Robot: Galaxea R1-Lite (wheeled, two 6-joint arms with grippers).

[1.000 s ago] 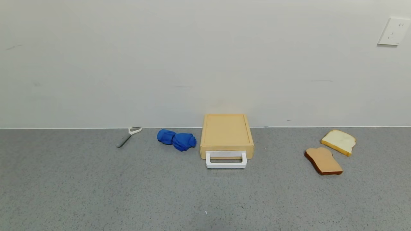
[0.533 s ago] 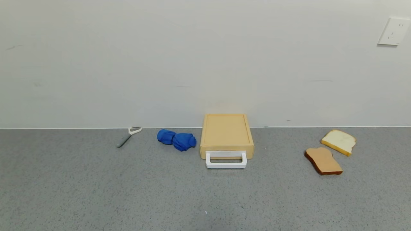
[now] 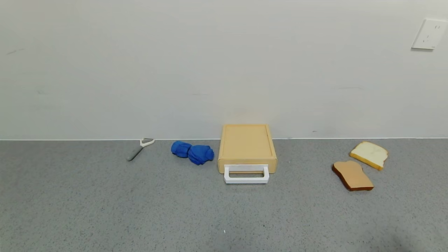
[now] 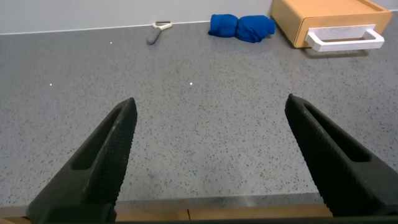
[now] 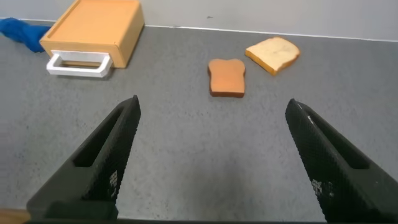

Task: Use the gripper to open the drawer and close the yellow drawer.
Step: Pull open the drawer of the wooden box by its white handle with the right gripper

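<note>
The pale yellow drawer (image 3: 247,145) stands at the back middle of the grey counter, against the wall, its tray pushed in. Its white loop handle (image 3: 246,175) faces me. The drawer (image 4: 329,18) with its handle (image 4: 344,39) also shows in the left wrist view, and the drawer (image 5: 93,31) and handle (image 5: 79,63) in the right wrist view. Neither arm appears in the head view. My left gripper (image 4: 211,109) is open above bare counter near the front edge, far from the drawer. My right gripper (image 5: 213,109) is open too, over bare counter, nothing between its fingers.
A blue cloth (image 3: 192,152) lies just left of the drawer, a grey peeler (image 3: 139,148) farther left. Two bread slices sit at the right: a brown one (image 3: 352,175) and a white one (image 3: 369,154). A wall socket (image 3: 429,34) is at upper right.
</note>
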